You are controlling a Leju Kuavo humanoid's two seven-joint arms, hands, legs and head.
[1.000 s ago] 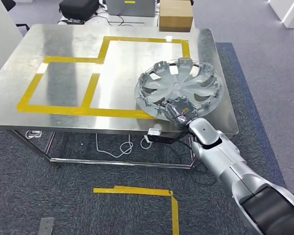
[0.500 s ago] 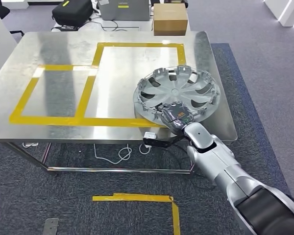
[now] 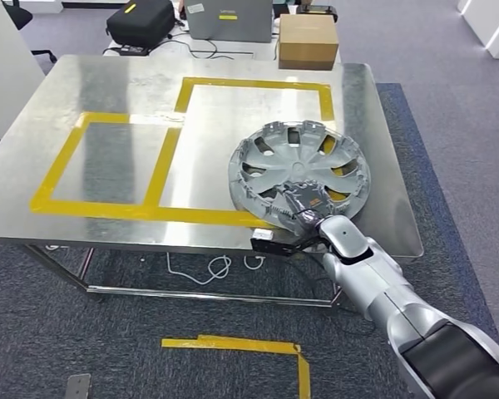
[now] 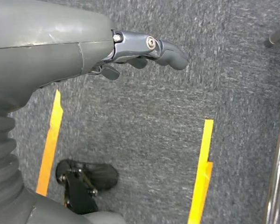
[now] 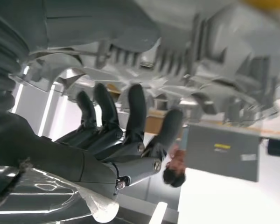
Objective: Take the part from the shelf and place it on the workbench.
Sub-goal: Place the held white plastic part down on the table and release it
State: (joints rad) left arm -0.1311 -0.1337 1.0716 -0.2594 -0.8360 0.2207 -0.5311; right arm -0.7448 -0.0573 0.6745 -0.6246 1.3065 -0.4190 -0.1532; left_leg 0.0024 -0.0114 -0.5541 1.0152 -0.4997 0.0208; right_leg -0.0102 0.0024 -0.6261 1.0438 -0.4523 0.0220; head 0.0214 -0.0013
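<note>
The part is a silver hubcap (image 3: 300,162), lying tilted on the right part of the steel workbench (image 3: 109,75), over the yellow tape outline (image 3: 171,150). My right hand (image 3: 300,204) grips its near rim at the bench's front edge. In the right wrist view, dark fingers (image 5: 135,116) reach over the ribbed rim of the hubcap (image 5: 202,51). My left hand (image 4: 96,46) hangs above the grey carpet, fingers stretched out and holding nothing.
A cardboard box (image 3: 308,41), a black bag (image 3: 140,21) and a grey case (image 3: 228,18) sit beyond the bench's far edge. Cables (image 3: 215,268) hang under the bench. Yellow floor tape (image 3: 234,343) marks the carpet in front.
The camera has shifted. The hubcap has come down closer to the bench top and lies flatter, my right hand still on its near rim.
</note>
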